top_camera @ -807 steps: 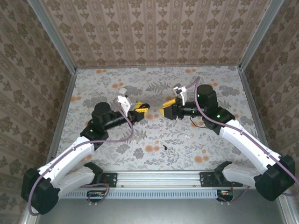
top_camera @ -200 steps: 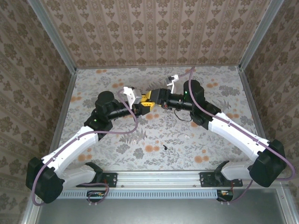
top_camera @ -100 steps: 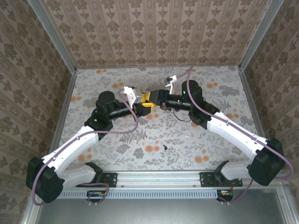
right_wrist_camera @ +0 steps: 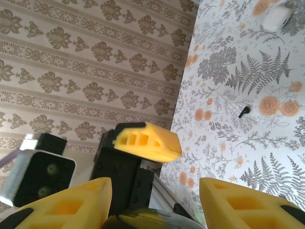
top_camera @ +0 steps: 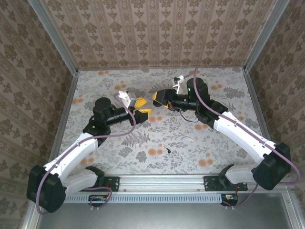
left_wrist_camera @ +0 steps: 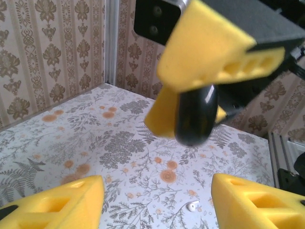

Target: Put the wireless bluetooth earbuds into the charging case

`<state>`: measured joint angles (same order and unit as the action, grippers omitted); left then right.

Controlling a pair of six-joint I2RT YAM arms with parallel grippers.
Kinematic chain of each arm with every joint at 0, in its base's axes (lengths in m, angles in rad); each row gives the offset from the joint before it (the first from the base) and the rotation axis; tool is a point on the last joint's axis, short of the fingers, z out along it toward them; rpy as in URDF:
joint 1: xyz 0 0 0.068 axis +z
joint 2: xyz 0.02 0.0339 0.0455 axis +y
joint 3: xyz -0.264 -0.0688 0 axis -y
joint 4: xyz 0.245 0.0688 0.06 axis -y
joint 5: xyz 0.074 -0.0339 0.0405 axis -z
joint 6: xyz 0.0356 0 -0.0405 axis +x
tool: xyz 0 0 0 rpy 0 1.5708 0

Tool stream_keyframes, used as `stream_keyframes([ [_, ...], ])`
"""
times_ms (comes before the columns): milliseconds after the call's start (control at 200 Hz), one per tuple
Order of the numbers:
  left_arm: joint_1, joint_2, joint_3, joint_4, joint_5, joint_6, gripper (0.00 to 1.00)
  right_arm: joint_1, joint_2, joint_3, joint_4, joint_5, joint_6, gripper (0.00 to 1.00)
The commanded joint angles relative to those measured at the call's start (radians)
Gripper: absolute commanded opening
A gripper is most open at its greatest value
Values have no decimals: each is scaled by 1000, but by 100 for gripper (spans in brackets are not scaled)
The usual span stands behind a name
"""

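Roundish charging case, a glossy black oval, is clamped between the yellow slotted jaws of right gripper (top_camera: 159,98), above the bench (right_wrist_camera: 224,143). It sits just in front of left gripper (left_wrist_camera: 157,195), jaws apart. Stem earbud (right_wrist_camera: 244,111) and smooth white pebble-shaped charging case (right_wrist_camera: 276,19) lie on the floral bench, well apart from both grippers, open surface around them.
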<state>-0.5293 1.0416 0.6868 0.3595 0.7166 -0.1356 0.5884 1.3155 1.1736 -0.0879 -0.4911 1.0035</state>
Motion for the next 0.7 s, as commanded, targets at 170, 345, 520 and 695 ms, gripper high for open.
stream_keyframes([
  [170,-33,30,24,119,52,-16,54,1,-9,49,-73,-3,-36,31],
  [345,-78,103,66,173,73,-33,52,1,-6,44,-73,-15,-39,31],
  [520,-89,141,73,231,71,-78,48,1,0,48,-87,-27,-53,30],
  [695,-89,148,82,235,60,-85,43,1,3,47,-94,-39,-62,30],
])
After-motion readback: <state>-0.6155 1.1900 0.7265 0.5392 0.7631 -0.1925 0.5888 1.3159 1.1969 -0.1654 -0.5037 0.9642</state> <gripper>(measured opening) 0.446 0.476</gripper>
